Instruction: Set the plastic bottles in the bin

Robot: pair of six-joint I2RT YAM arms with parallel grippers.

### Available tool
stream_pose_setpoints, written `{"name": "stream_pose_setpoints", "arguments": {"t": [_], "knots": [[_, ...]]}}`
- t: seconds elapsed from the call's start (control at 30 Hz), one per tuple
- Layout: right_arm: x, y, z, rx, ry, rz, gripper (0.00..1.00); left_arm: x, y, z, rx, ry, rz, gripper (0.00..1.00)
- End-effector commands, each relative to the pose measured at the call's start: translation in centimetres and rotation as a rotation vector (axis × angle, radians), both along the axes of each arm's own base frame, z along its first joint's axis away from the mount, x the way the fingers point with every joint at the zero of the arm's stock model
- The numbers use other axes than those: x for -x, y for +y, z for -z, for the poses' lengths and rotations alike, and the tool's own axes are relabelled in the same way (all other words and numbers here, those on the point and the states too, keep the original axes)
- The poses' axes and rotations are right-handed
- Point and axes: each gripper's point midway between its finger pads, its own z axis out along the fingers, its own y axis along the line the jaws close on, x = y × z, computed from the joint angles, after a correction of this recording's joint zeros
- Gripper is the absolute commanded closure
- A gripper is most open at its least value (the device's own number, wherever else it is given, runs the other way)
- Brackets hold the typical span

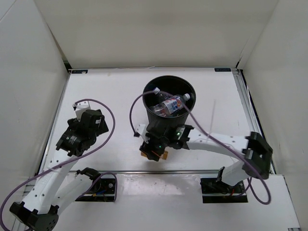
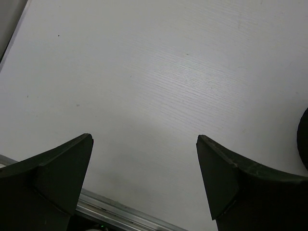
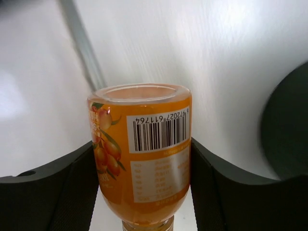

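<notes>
The round black bin stands mid-table and holds clear bottles, one with a blue-white label. My right gripper is shut on the short orange bottle, base pointing toward the camera, both pads against its label. It holds the bottle just in front of the bin's near wall; orange shows at the gripper in the top view. The bin's dark side shows at the right of the right wrist view. My left gripper is open and empty over bare table, left of the bin.
A metal rail runs along the table's near edge under the left gripper. White walls enclose the table on three sides. Purple cables loop from both arms; one crosses the bin's rim. The bin's edge shows at the right of the left wrist view.
</notes>
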Motion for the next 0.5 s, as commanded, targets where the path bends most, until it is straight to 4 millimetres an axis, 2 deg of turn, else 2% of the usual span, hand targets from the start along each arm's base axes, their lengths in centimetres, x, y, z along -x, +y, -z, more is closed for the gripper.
{"name": "stream_pose_setpoints", "arguments": {"t": [0.0, 0.03, 0.07, 0.1, 0.17, 0.2, 0.23, 0.27, 0.3, 0.37, 0.4, 0.47], "knots": [[0.9, 2.2, -13.4, -0.273, -0.052, -0.01, 0.57, 0.2, 0.6, -0.5, 0.005, -0.033, -0.036, 0.0], [0.6, 2.2, -15.9, -0.311, -0.069, 0.019, 0.57, 0.3, 0.6, -0.7, 0.017, -0.044, -0.043, 0.0], [-1.2, 2.4, -21.0, -0.394, -0.154, 0.106, 0.58, 0.1, 0.5, -0.9, 0.022, -0.055, -0.043, 0.0], [-2.8, 0.9, -22.7, -0.384, -0.172, 0.193, 0.58, 0.2, 0.6, -0.4, 0.017, -0.044, -0.043, 0.0], [-6.1, -0.2, -25.3, -0.378, -0.189, 0.362, 0.63, -0.1, 0.4, -0.4, 0.022, -0.055, -0.043, 0.0], [-8.8, -2.3, -28.7, -0.414, -0.227, 0.468, 0.63, -0.1, 0.4, 0.2, 0.013, -0.036, -0.043, 0.0], [-9.7, -2.7, -29.7, -0.431, -0.216, 0.481, 0.63, -0.1, 0.4, 0.2, 0.022, -0.04, -0.05, 0.0], [-12.2, -3.4, -30.1, -0.435, -0.224, 0.539, 0.59, -0.3, 0.3, 0.1, 0.026, -0.048, -0.05, 0.0], [-13.2, -3.8, -30.9, -0.447, -0.248, 0.555, 0.56, -0.4, 0.1, 0.6, 0.029, -0.033, -0.041, 0.0], [-15.6, -4.3, -30.7, -0.441, -0.27, 0.58, 0.52, -0.5, -0.2, 1.0, 0.045, -0.033, -0.038, 0.0], [-16.3, -4.4, -30.4, -0.433, -0.28, 0.587, 0.44, -0.5, -0.4, 1.2, 0.04, -0.017, -0.022, 0.0], [-18.0, -4.4, -29.7, -0.41, -0.284, 0.596, 0.39, -0.9, -0.6, 1.5, 0.036, -0.007, -0.022, 0.0]]}}
